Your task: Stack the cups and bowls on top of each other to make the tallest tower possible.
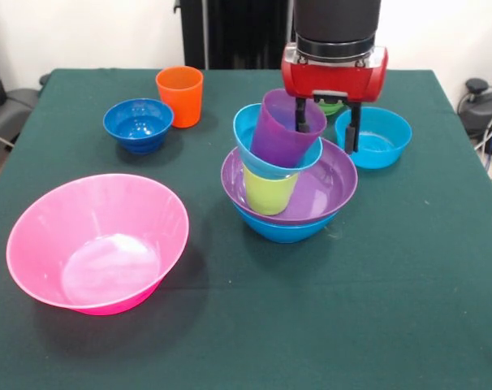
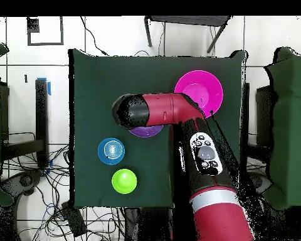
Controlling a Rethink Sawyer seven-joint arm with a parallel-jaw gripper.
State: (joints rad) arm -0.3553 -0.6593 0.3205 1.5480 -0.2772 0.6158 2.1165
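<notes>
Item 1: glossy purple plastic cup point(image 1: 283, 128), tilted in the multicoloured plastic tower point(image 1: 287, 175). My gripper point(image 1: 327, 126) hangs open, 1 finger point(image 1: 301, 116) touching the cup's rim, holding nothing. I would lift straight up to avoid toppling it.

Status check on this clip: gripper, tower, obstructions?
Gripper open, one finger inside tilted purple cup. Tower: blue bowl, purple bowl, green cup, turquoise bowl, purple cup, leaning. Turquoise bowl close beside gripper.

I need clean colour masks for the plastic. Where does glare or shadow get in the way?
Front view: a broad white sheen covers the pink bowl floor, and it casts soft shadow on the cloth to its right. Overhead view: the arm hides most of the tower.
</notes>
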